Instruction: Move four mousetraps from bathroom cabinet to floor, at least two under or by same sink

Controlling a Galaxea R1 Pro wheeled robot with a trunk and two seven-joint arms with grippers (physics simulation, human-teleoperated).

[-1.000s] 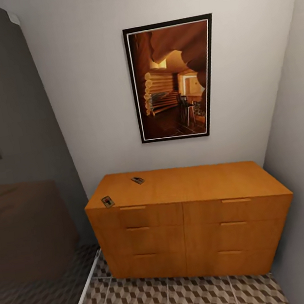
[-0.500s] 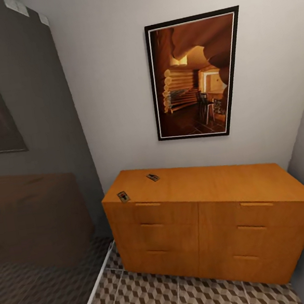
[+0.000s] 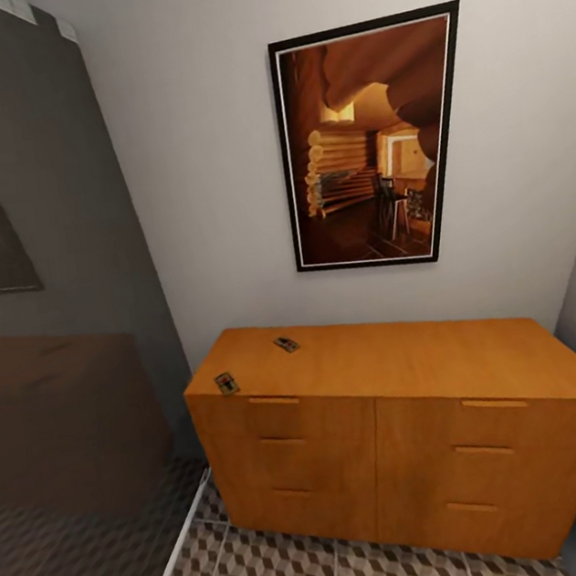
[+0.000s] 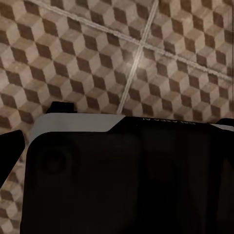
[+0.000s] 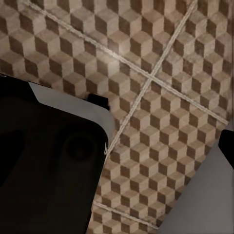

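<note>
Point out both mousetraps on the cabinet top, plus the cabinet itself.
near mousetrap [image 3: 227, 383], head view, centre of the slab by the front edge.
far mousetrap [image 3: 286, 344], head view, centre of the slab.
cabinet [image 3: 428, 361], head view, bare top surface.

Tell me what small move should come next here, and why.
Probably roll a little closer to the cabinet, angling toward its left end. Two mousetraps lie on its top near that end, one at the front edge, one further back. Both wrist cameras look down at the tiled floor, so neither arm appears raised toward the top yet.
</note>
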